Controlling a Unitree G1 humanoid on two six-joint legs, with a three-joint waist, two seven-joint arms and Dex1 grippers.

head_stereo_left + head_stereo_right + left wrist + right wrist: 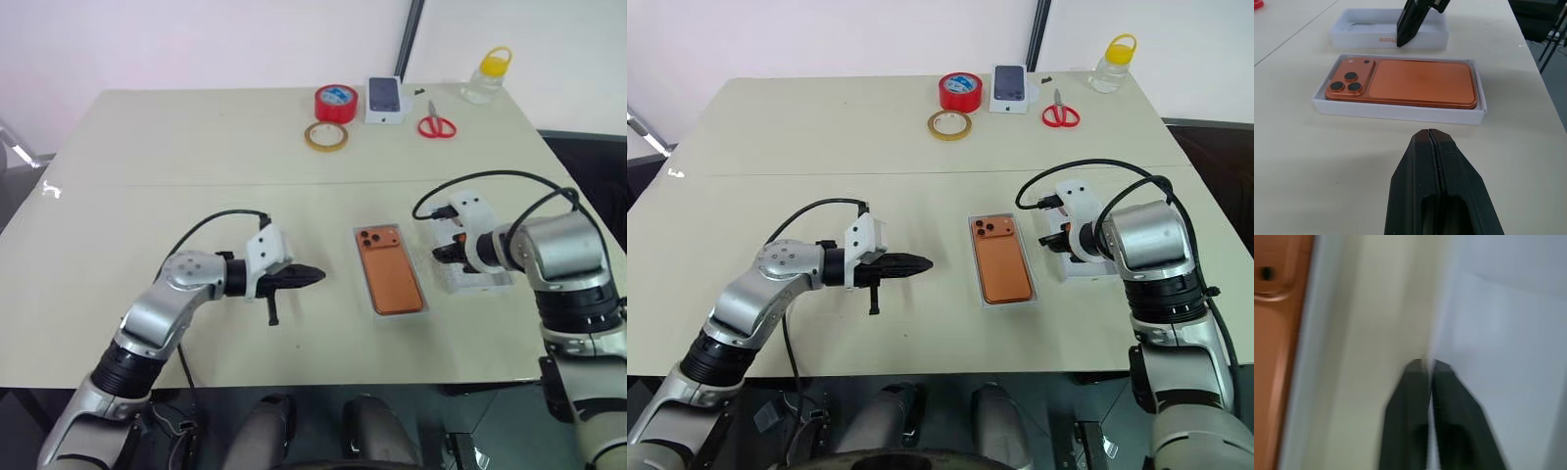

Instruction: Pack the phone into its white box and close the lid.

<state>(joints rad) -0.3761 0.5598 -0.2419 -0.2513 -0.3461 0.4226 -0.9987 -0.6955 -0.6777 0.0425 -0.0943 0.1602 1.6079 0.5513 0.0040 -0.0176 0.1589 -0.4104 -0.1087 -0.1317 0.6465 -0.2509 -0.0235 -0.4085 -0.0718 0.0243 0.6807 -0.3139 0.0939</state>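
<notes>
The orange phone lies camera side up inside the white box at the table's middle front. Just right of it sits the lid, a shallow white tray with its rim turned up. My right gripper points down at the lid's wall nearest the box. In the right wrist view its fingers are shut with the thin white wall of the lid between them. My left gripper is shut and empty. It hovers left of the box with its tip aimed at it, a short gap away.
At the far side of the table stand a red tape roll, a tan tape ring, a small white box with a phone picture, red scissors and a clear bottle with a yellow cap. The table's front edge runs just below both arms.
</notes>
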